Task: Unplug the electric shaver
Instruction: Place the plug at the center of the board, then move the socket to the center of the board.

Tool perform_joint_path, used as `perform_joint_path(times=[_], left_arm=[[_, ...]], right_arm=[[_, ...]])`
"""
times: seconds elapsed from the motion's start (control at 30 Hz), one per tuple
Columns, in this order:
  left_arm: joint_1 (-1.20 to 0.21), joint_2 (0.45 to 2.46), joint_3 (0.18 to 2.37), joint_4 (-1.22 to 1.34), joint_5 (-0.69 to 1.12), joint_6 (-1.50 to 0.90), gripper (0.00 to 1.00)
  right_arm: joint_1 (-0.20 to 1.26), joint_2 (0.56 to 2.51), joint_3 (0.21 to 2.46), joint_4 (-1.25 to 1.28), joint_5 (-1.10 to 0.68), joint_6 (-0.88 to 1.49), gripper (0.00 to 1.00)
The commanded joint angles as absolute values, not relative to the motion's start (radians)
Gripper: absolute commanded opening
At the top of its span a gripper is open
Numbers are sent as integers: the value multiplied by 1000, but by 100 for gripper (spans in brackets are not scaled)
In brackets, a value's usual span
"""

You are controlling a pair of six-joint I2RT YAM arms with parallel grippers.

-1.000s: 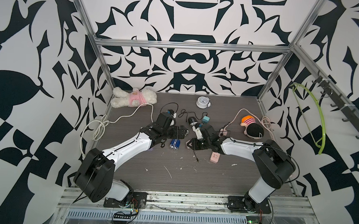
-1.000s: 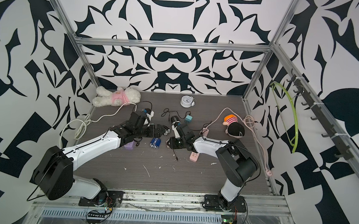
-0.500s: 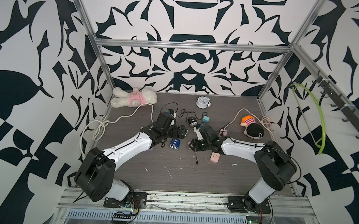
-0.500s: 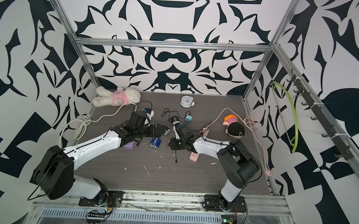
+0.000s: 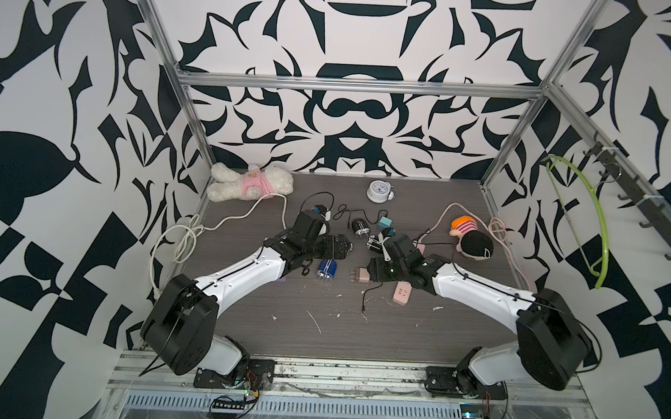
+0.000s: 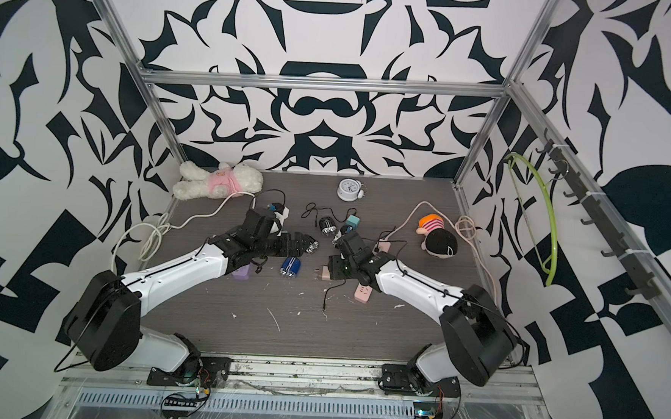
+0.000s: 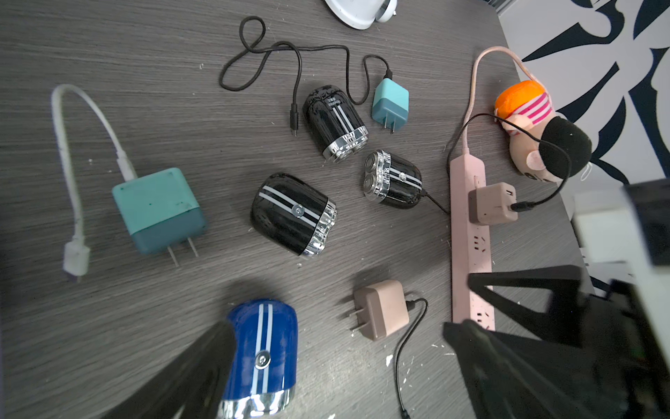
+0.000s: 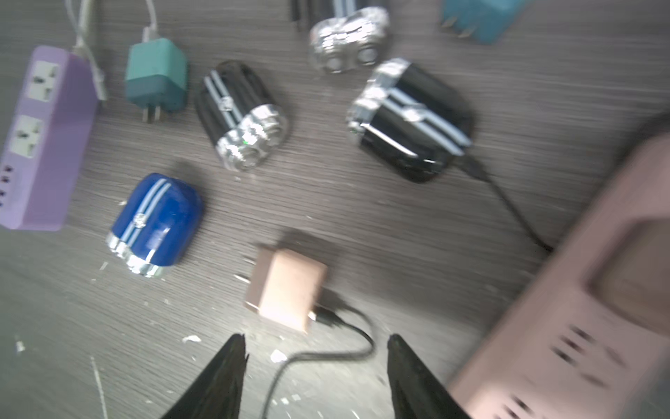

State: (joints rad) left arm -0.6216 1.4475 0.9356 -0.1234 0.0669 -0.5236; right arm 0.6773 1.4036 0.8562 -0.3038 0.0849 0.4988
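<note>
Several small electric shavers lie mid-table. One black shaver (image 7: 393, 180) (image 8: 413, 119) still has a black cable running to a beige adapter (image 7: 493, 203) that sits in the pink power strip (image 7: 467, 232) (image 5: 402, 293). A second beige adapter (image 8: 286, 294) (image 5: 361, 275) lies loose on the table, prongs bare, its cable trailing forward. My right gripper (image 8: 315, 344) hangs open just behind it, holding nothing, with the cable on the table below its gap. My left gripper (image 7: 337, 333) (image 5: 345, 247) is wide open and empty beside the blue shaver (image 7: 263, 348) (image 5: 327, 269).
Two more black shavers (image 7: 293, 214) (image 7: 335, 123), two teal adapters (image 7: 159, 210) (image 7: 391, 105) and a purple power strip (image 8: 43, 138) crowd the middle. At the back are a white clock (image 5: 378, 190), a plush toy (image 5: 248, 182) and a doll (image 5: 470, 237). A white cable (image 5: 182, 242) coils at the left.
My right gripper's jaws have spread apart and let go of the beige adapter, which now lies loose on the table. The left arm has not moved.
</note>
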Motion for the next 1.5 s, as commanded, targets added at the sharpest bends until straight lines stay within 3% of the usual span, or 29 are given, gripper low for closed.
perform_joint_path(times=[0.0,0.27,1.1,1.3,1.47], left_arm=[[-618,1457,951,-118,63,-502,99],[-618,1477,951,-75,99,-489,100],[-618,1504,956,-55,142,-479,99],[-617,1517,962,-48,154,-473,99],[-618,1526,968,-32,186,-454,99]], right_arm=[[678,1317,857,-495,280,549,63],[650,1300,765,-534,333,615,66],[560,1493,741,-345,224,640,65],[560,1424,704,-397,225,629,58],[544,1342,673,-480,236,623,58]])
